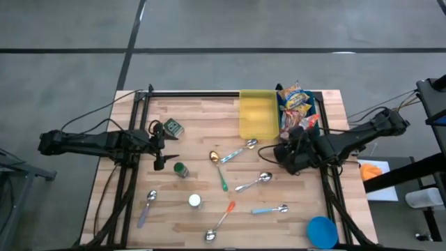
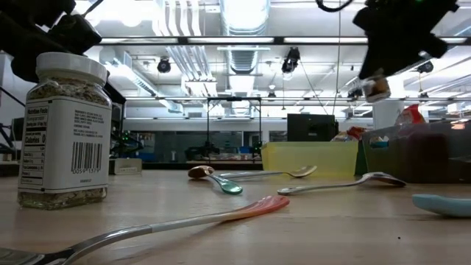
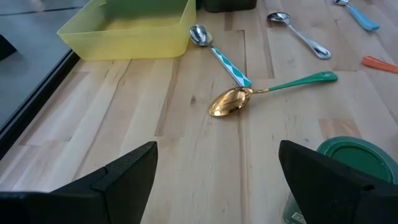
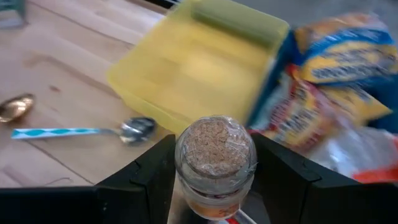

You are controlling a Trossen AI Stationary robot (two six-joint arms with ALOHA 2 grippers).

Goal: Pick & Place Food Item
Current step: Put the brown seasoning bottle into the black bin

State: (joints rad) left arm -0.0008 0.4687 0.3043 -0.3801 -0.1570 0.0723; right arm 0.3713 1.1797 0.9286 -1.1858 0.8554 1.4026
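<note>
Spanning the scene is the wooden table (image 1: 202, 209), with both arms reaching in from its sides. The yellow bin (image 1: 257, 115) sits at the far edge, and just beside it a blue bin (image 1: 282, 111) holds snack bags (image 1: 295, 99). The right gripper (image 4: 214, 177) hangs above the table just in front of the blue bin, its fingers (image 4: 149, 171) clamped on a small glass spice jar (image 4: 215, 155), which is lifted clear of the surface. The left gripper (image 3: 217, 168) hovers low over the table's left part with its fingers spread wide and nothing between them; a green-lidded jar (image 3: 348, 162) stands just beside it. A white-lidded spice jar (image 2: 66, 132) stands upright near the front. Several spoons lie scattered across the middle, among them a gold spoon with a green handle (image 3: 267, 93) and a spoon with an orange handle (image 2: 221, 216). A blue bowl (image 1: 322, 231) rests at the front right corner
</note>
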